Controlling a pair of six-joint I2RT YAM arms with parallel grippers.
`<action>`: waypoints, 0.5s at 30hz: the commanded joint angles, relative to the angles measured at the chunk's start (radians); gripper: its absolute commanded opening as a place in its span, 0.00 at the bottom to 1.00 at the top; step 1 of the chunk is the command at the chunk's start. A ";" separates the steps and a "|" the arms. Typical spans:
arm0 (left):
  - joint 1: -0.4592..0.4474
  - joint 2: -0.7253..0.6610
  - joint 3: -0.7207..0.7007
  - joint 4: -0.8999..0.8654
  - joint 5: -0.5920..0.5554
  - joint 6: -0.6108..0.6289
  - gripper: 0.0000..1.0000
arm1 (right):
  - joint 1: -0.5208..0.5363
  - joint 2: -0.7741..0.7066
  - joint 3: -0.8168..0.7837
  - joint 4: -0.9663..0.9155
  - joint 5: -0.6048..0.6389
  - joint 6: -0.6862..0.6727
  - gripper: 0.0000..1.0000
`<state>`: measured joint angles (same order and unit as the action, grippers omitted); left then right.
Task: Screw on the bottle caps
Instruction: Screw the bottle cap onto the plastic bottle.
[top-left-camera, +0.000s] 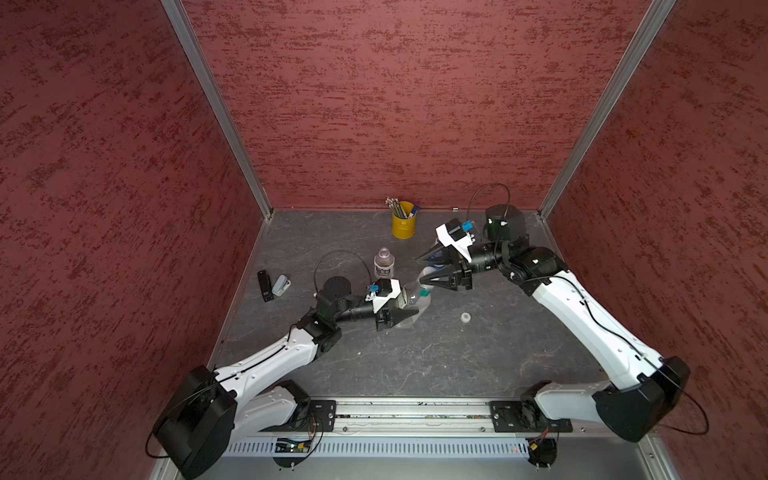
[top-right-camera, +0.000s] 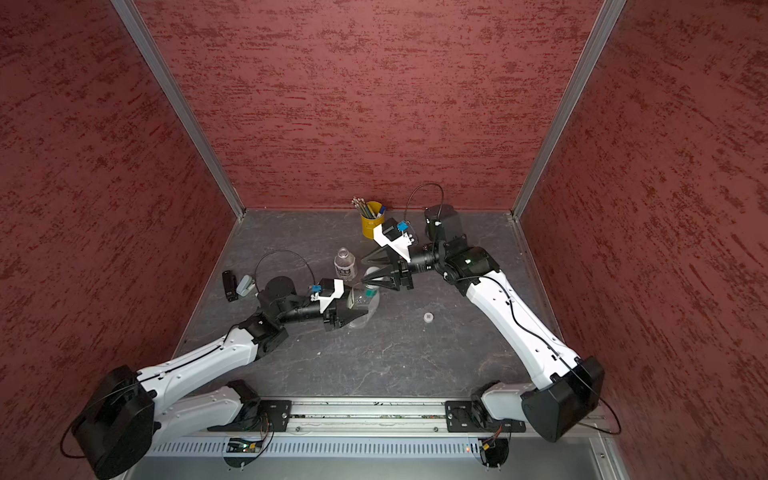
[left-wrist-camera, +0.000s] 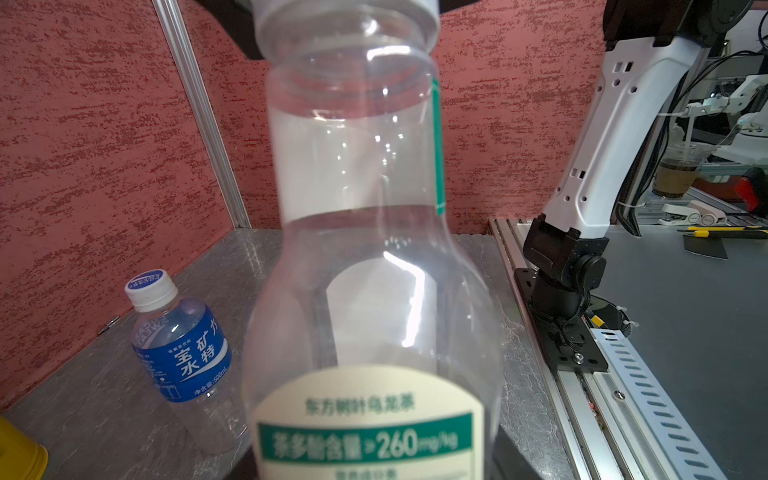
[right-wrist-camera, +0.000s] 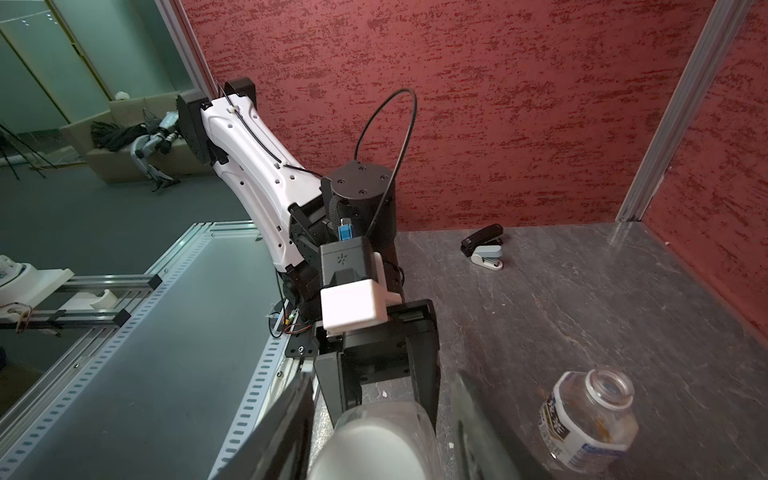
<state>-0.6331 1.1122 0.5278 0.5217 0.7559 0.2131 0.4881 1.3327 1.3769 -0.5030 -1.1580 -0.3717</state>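
Blue-labelled bottle (left-wrist-camera: 183, 357): 宝矿力水特; green-banded bottle (left-wrist-camera: 365, 257): 260mg/kg.

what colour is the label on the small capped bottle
Blue with white lettering; the label shows best in the left wrist view.

The clear tea bottle (left-wrist-camera: 365, 249) carries a cream label (left-wrist-camera: 370, 432). It shows blurred characters that look like 东方树叶乌龙茶 and, below them, a green band reading 茶多酚含量 >260 mg/kg. The blue-labelled bottle (left-wrist-camera: 183, 357) reads 宝矿力水特 in white, with 净含量:500mL beneath. The print on its cap (left-wrist-camera: 150, 291) and on the white-labelled bottle (right-wrist-camera: 590, 419) cannot be read.
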 joint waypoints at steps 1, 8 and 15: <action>0.002 -0.022 0.031 0.037 0.005 -0.001 0.47 | 0.000 0.011 0.033 -0.031 0.007 -0.006 0.49; -0.012 -0.047 0.034 0.028 -0.066 0.030 0.47 | 0.015 0.009 0.017 -0.045 0.119 0.057 0.36; -0.075 -0.070 0.035 0.058 -0.229 0.092 0.47 | 0.061 -0.031 -0.104 0.085 0.372 0.251 0.33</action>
<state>-0.6662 1.0843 0.5282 0.4633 0.5945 0.2462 0.5205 1.3071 1.3430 -0.4603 -0.9794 -0.2398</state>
